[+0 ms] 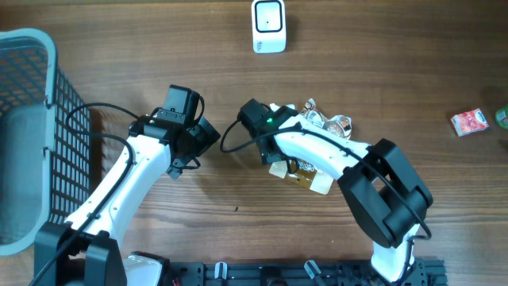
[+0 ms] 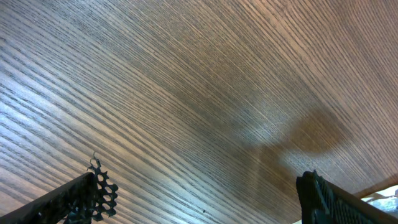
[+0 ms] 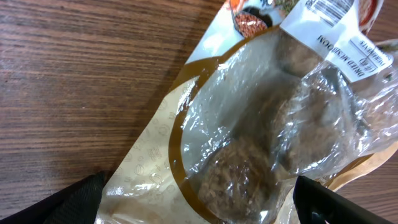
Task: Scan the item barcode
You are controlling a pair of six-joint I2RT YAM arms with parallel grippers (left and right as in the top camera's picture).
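While hanging over bare wood a little left of the tabletop's [image 1: 413,63] centre, grips nothing: left tool [image 2: 202,193] released, with fingers [image 2: 78,200] pushed out to the two lower corners of the wrist view and only wood grain between. Glimpsed at that view's bottom right corner: a pale scrap of packaging, too little to name for certain.

Spread just as wide at the right tool [image 3: 198,199], poised over the near end of a bag of dried mushrooms [image 1: 305,171]. Black fingers [image 3: 68,202] standing off to either side of the bag's lower end, not pinching it; touching or just clear, cannot tell.

Lying flat near the tabletop's centre, slightly toward the right edge, partly under the right forearm: the bag, with a clear window ringed in golden brown and dark brown lumps inside. At its far end, facing up, a white label [image 3: 357,53] reading DRIED MUSHROOM, and beside that a barcode [image 3: 329,6], cut off by the top of the wrist view.

At the bag's far end: its own shiny, crinkled top [image 1: 329,121]. At the far edge, well apart from the bag: a white box-shaped scanner [image 1: 269,25]. Along the left edge: a blue-grey mesh basket [image 1: 32,135]. Near the right edge: a red packet [image 1: 470,121], with something green [image 1: 503,117] just beside it, cropped by the frame.
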